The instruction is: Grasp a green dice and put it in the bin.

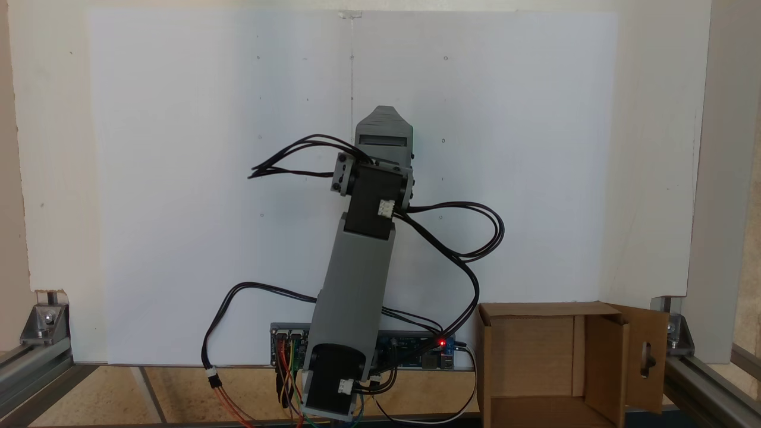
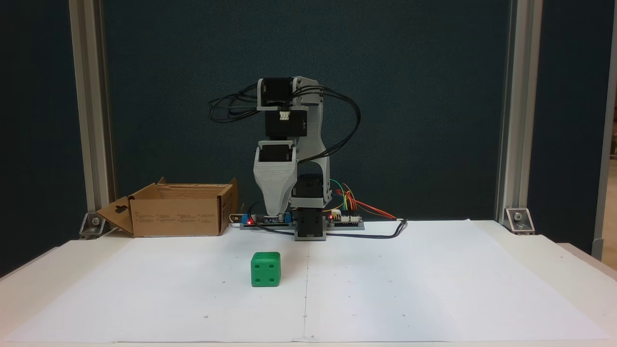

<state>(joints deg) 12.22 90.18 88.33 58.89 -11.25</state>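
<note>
The green dice point(image 2: 265, 269) sits on the white paper, in front of the arm's base and a little left of the paper's centre seam. My gripper point(image 2: 274, 213) hangs tip-down above it, clear of the dice and touching nothing. In a fixed view from above the arm, the gripper point(image 1: 383, 113) points away from the camera over the paper. Its jaws line up one behind the other, so I cannot tell their state. The bin point(image 2: 178, 217) is a brown cardboard box standing open at the back left, shown at the lower right as the bin point(image 1: 529, 348), with a slotted flap point(image 1: 647, 356) folded outward.
Circuit boards point(image 2: 344, 221) with coloured wires and black cables point(image 2: 381, 235) lie beside the arm's base point(image 2: 310, 226). Aluminium posts point(image 2: 508, 115) with corner brackets stand at the back corners. The white paper point(image 2: 409, 289) covers most of the table.
</note>
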